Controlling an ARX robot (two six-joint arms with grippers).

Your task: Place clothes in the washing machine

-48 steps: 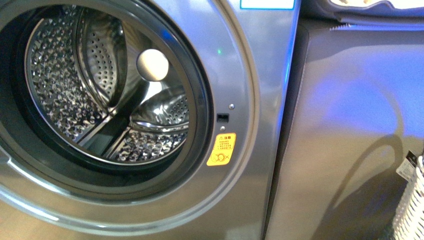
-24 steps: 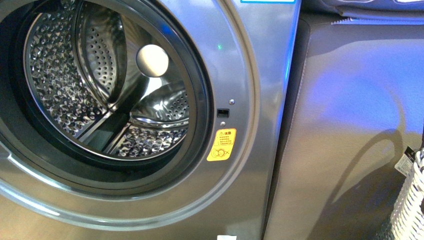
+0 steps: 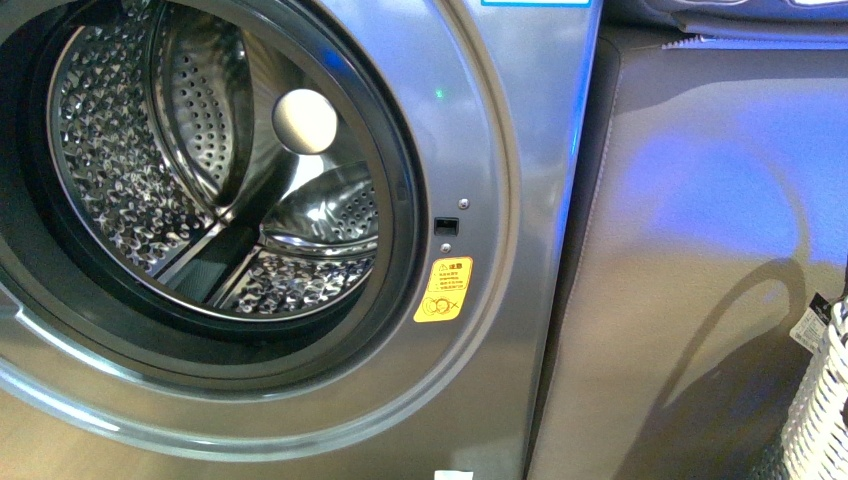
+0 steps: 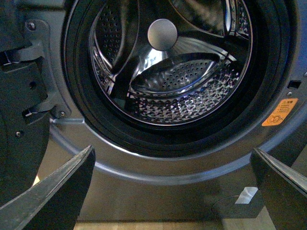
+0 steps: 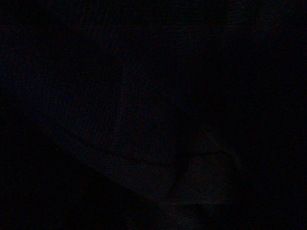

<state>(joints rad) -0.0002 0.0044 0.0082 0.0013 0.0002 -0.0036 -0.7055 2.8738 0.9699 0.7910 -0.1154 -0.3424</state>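
Note:
The silver-grey washing machine (image 3: 500,150) fills the left of the front view, its door open and its perforated steel drum (image 3: 130,190) showing no clothes inside. A yellow warning sticker (image 3: 443,289) sits right of the porthole. The washing machine also fills the left wrist view (image 4: 158,172), with the drum (image 4: 182,91) straight ahead. My left gripper (image 4: 175,191) is open and empty, its dark fingers (image 4: 53,191) wide apart in front of the machine's lower front. The navy-blue clothes are not in view. The right wrist view is dark, and neither arm shows in the front view.
A plain grey-beige cabinet (image 3: 700,250) stands right of the machine. A white woven basket (image 3: 820,400) with a tag shows at the right edge. The open door's hinge (image 4: 29,72) is beside the porthole. Wooden floor (image 4: 144,226) lies below the machine.
The front view shifted slightly down between one second and half a second ago; since then it has held still.

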